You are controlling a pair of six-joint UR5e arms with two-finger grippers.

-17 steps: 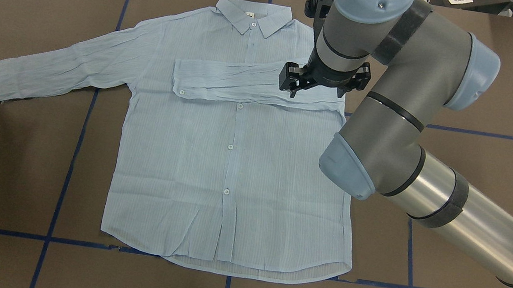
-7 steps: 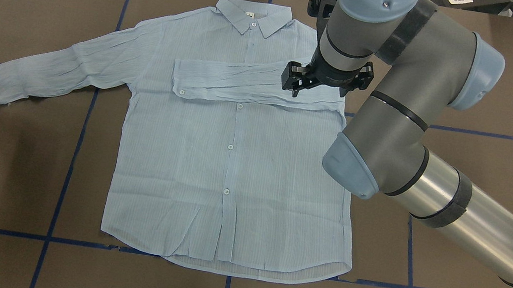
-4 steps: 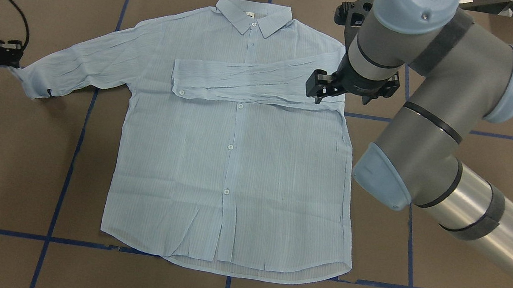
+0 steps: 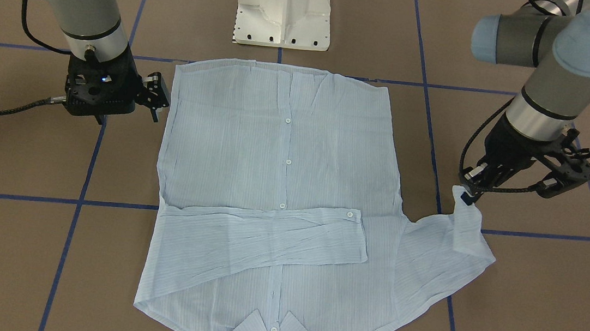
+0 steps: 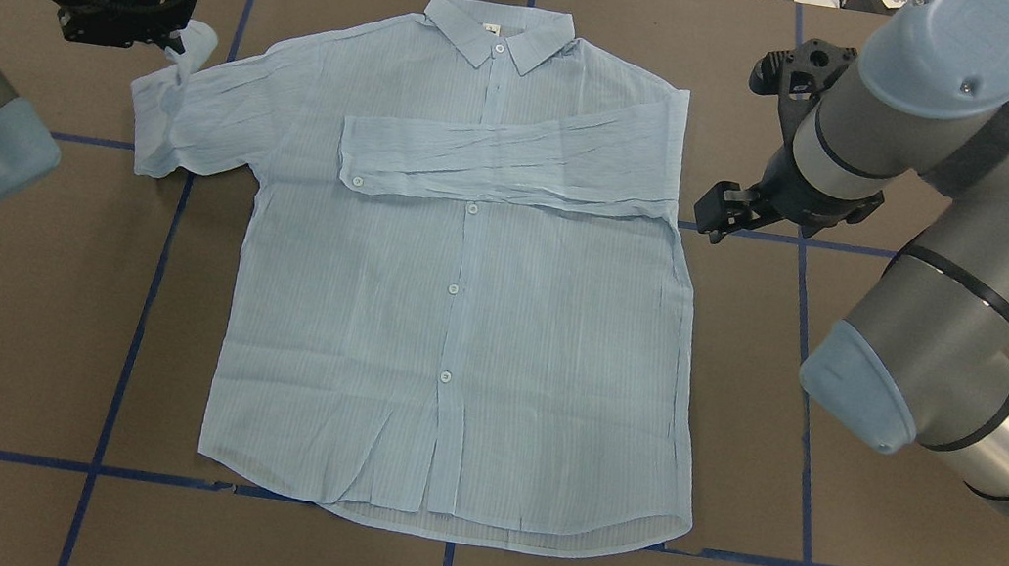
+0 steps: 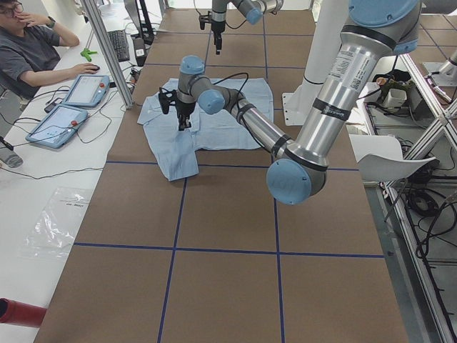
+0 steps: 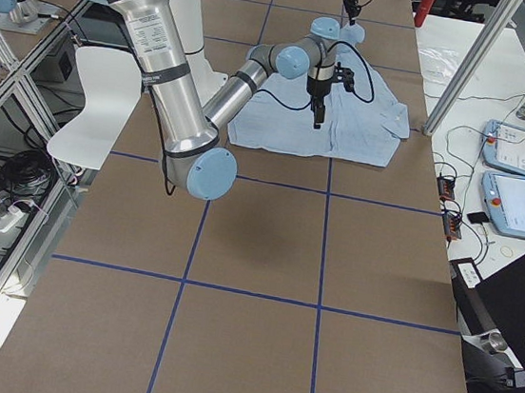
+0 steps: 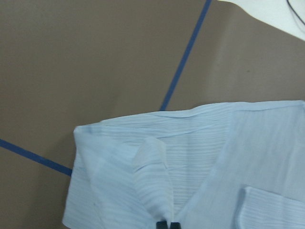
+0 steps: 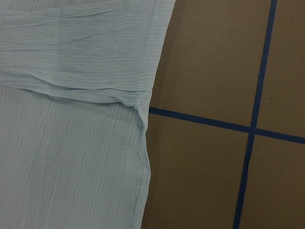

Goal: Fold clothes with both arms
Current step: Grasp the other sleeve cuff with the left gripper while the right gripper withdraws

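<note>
The pale-blue shirt (image 5: 460, 316) lies flat and face up on the brown table, collar (image 5: 500, 31) at the far side. One sleeve (image 5: 492, 163) is folded across the chest. The other sleeve (image 5: 194, 101) is doubled back toward the shoulder, its cuff raised off the table. My left gripper (image 5: 173, 31) is shut on that cuff; its fingertips (image 8: 167, 224) pinch a fold of cloth in the left wrist view. My right gripper (image 5: 721, 217) hangs open and empty just past the shirt's side edge, beside the folded sleeve's root. In the front-facing view it is the gripper on the left, beside the shirt (image 4: 280, 147).
The white pedestal base (image 4: 284, 8) stands at the near edge by the hem. Blue tape lines (image 5: 138, 291) grid the brown table. A person (image 6: 28, 50) sits at a side desk with tablets (image 6: 71, 100) beyond the collar end.
My left gripper has carried the cuff from the far left inward and toward the collar side, doubling the sleeve. My right gripper has moved off the folded sleeve to beyond the shirt's edge.
</note>
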